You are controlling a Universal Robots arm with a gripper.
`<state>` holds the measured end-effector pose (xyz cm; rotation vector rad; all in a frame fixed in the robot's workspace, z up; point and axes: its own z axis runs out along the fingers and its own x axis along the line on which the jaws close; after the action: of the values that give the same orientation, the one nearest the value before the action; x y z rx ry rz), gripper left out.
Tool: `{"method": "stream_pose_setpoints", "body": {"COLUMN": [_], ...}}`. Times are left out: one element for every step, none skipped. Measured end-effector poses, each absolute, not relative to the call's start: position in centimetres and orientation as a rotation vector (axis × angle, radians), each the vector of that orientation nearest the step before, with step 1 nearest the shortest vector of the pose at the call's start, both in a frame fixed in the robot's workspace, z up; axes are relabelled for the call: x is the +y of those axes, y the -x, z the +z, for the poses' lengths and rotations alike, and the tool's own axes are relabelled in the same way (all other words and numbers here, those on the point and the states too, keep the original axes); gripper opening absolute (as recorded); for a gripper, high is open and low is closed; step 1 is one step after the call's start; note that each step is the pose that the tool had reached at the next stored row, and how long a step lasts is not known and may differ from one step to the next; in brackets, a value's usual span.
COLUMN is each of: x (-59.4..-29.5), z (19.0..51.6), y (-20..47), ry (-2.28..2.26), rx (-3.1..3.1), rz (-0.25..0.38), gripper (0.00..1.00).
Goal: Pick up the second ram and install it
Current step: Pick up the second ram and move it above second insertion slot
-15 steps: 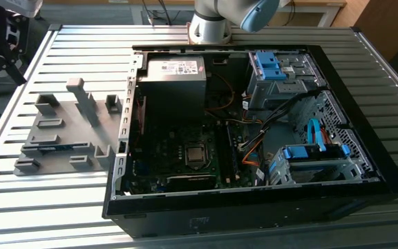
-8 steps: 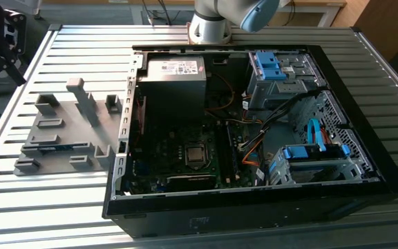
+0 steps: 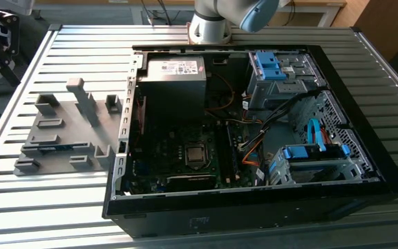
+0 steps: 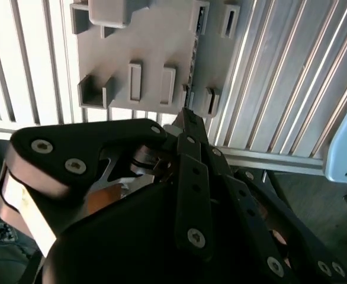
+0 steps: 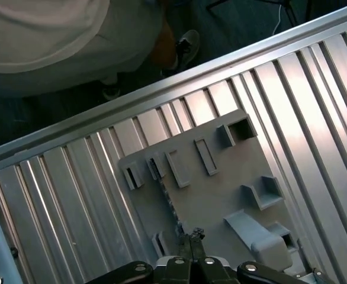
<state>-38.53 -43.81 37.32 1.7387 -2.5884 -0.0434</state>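
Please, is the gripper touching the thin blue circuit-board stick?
Apart. The exterior view shows the thin blue circuit-board stick in its gray plastic holder with nothing on it; the gripper hangs above.

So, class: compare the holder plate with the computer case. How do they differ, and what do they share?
The holder plate is gray; the computer case is black. The plate is flat with short upright blocks; the case is a deep open box full of parts. The plate is smaller than the case. Both rest on the ribbed metal table.
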Motion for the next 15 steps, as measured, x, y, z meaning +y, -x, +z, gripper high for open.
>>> {"method": "stream_pose_setpoints", "body": {"x": [-43.81, -43.81, -43.81, -43.81, -43.81, -43.81, -43.81, -43.81, -43.81, -43.81, -43.81, -43.81, -43.81, -43.78, -43.74], "z": [37.30, 37.29, 37.26, 37.23, 37.21, 37.19, 37.17, 37.15, 37.12, 37.09, 37.08, 37.06, 37.03, 37.00, 36.98], "y": [38.52, 38.53, 38.54, 38.53, 38.54, 38.54, 38.54, 38.54, 38.54, 38.53, 38.54, 38.55, 38.61, 38.72, 38.89], "ry": [-1.761, -1.784, -1.809, -1.832, -1.854, -1.876, -1.899, -1.920, -1.942, -1.965, -1.983, -1.995, -2.002, -2.005, -2.006], "rx": [-2.572, -2.556, -2.539, -2.522, -2.505, -2.488, -2.471, -2.454, -2.436, -2.418, -2.403, -2.393, -2.387, -2.385, -2.384], "rz": [-0.043, -0.043, -0.042, -0.042, -0.042, -0.041, -0.041, -0.041, -0.040, -0.040, -0.040, -0.039, -0.039, -0.039, -0.039], "gripper": [0.11, 0.11, 0.11, 0.11, 0.11, 0.11, 0.11, 0.11, 0.11, 0.11, 0.11, 0.11, 0.11, 0.11, 0.11]}}
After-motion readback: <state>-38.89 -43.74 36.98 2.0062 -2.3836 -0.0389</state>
